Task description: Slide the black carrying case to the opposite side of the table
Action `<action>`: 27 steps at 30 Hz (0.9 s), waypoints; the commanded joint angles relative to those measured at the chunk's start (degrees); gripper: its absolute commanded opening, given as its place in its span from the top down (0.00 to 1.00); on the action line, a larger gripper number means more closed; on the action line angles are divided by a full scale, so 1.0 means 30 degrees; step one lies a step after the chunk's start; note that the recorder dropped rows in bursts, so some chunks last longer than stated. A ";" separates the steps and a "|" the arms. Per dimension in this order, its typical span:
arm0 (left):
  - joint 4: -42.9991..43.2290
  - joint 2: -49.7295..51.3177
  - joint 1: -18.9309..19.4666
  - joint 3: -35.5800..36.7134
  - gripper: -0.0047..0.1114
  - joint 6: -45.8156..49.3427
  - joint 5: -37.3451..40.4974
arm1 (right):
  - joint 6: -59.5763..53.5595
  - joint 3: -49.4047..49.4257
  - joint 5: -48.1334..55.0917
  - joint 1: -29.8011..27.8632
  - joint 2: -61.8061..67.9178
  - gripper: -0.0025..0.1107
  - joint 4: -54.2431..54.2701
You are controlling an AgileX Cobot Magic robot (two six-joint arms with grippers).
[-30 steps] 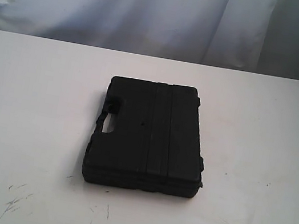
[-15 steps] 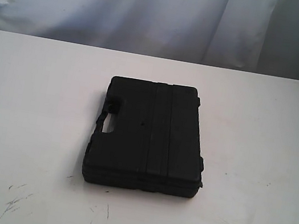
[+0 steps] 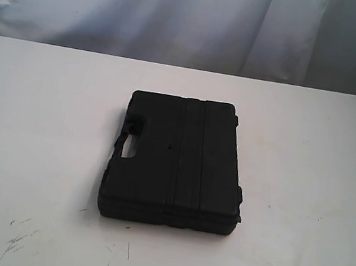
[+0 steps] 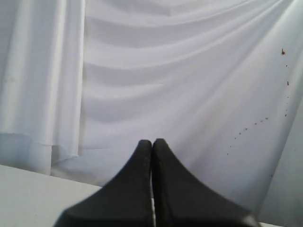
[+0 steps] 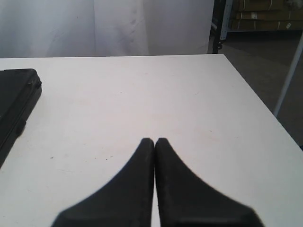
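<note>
The black carrying case lies flat near the middle of the white table, its handle cut-out facing the left side. No arm shows in the exterior view. In the right wrist view a corner of the case is visible, well apart from my right gripper, which is shut and empty above bare tabletop. My left gripper is shut and empty too, pointing at a white curtain with only a strip of table below it; the case is out of that view.
White curtain hangs behind the table's far edge. Dark scuffs mark the near left of the tabletop. In the right wrist view the table's side edge drops to a dark floor with a metal rack beyond.
</note>
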 commanded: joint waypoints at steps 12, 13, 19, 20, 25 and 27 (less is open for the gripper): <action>-0.2081 1.3967 0.0058 -1.3022 0.96 -0.0132 0.8747 | 0.0549 0.0051 -0.0041 0.0049 -0.0101 0.98 -0.0023; -0.2351 1.4671 0.0058 -1.3523 0.96 0.0515 0.9318 | 0.0549 0.0051 -0.0041 0.0049 -0.0101 0.98 -0.0023; -0.4958 1.8794 0.0058 -1.5780 0.96 0.4374 1.2301 | 0.0589 0.0051 -0.0041 0.0049 -0.0101 0.98 -0.0023; -0.5468 1.9263 0.0058 -1.6049 0.96 0.4763 1.2523 | 0.0589 0.0051 -0.0041 0.0049 -0.0101 0.98 -0.0023; -0.7065 2.1576 0.0058 -1.6452 0.96 0.6322 1.1391 | 0.0589 0.0051 -0.0041 0.0049 -0.0101 0.98 -0.0023; -0.7728 2.1858 0.0058 -1.6452 0.96 0.6213 1.0962 | 0.0589 0.0051 -0.0041 0.0049 -0.0101 0.98 -0.0023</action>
